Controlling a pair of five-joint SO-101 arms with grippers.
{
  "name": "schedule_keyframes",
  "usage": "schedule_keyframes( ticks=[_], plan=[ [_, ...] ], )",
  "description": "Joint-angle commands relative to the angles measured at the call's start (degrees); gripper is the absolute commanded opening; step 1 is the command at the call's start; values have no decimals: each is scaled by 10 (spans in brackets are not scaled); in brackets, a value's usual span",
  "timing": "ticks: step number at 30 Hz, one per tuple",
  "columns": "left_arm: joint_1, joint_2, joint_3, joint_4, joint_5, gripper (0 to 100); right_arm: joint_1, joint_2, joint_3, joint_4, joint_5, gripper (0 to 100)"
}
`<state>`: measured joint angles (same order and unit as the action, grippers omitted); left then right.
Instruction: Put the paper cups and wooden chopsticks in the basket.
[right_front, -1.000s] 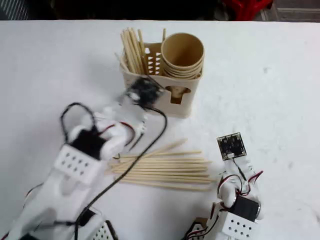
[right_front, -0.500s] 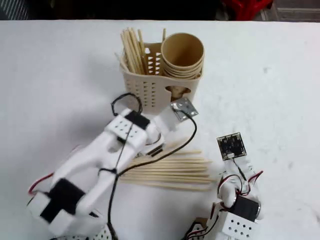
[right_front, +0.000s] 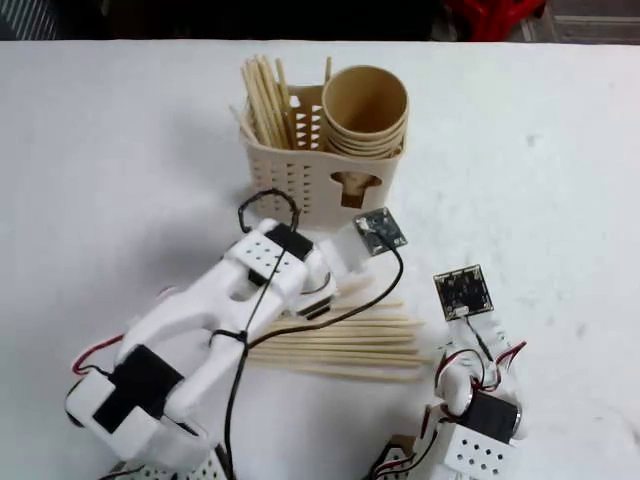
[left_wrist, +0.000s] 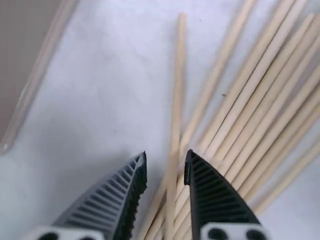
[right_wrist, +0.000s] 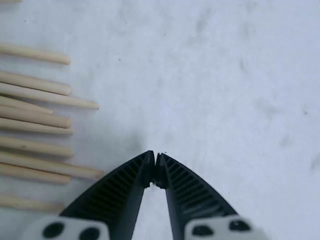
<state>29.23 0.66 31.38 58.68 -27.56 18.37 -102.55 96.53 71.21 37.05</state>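
The pale wooden chopsticks lie on the white table at 6 o'clock of the cream perforated basket. Their long axis runs 9 to 3 o'clock, and the 9 o'clock ends are hidden under the left arm. The left gripper has its jaws apart around one stick; the right gripper is closed and empty.

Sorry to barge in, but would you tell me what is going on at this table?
The left gripper is down over the loose chopsticks lying on the table. It is open, with a single stick between its jaws, not yet clamped. The basket already holds stacked cups and a bundle of sticks standing in it. The right gripper is shut and empty, low over the table near the ends of the loose chopsticks.
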Motion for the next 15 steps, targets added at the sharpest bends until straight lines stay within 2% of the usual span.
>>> schedule_keyframes(
  ticks=[1, 10, 15],
  plan=[
    [7, 4, -11, -18, -10, 146, 3, -5, 4, 2, 4, 15],
    [7, 116, -67, -17, -25, 143, 3, -5, 4, 2, 4, 15],
    [7, 127, -84, -4, -25, 142, 3, -5, 4, 2, 4, 15]
  ],
)
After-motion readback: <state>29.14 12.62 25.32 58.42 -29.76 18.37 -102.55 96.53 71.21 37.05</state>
